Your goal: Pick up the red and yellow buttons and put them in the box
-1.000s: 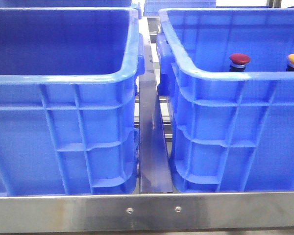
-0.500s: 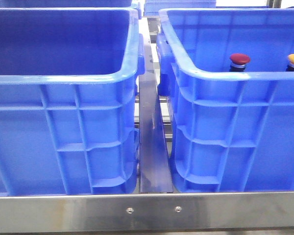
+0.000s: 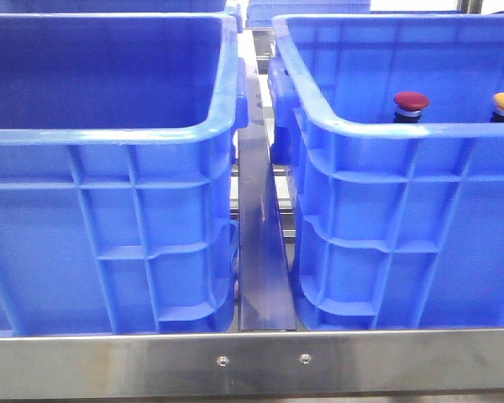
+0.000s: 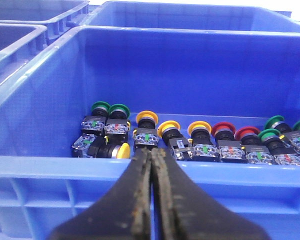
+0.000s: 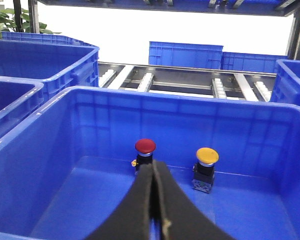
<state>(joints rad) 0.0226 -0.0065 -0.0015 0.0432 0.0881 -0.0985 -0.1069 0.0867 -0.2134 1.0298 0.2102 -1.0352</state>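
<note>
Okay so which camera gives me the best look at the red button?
The right wrist view: the red button stands upright, mostly visible, beside the yellow button inside the blue crate. The front view shows only its cap above the crate rim. The left wrist view shows a different crate.

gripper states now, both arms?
Left gripper: closed, holding nothing.
Right gripper: closed, holding nothing.

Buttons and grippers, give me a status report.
Left gripper shut, empty. Right gripper shut, empty. Red button and yellow button standing upright in right box. Nothing in the way.
</note>
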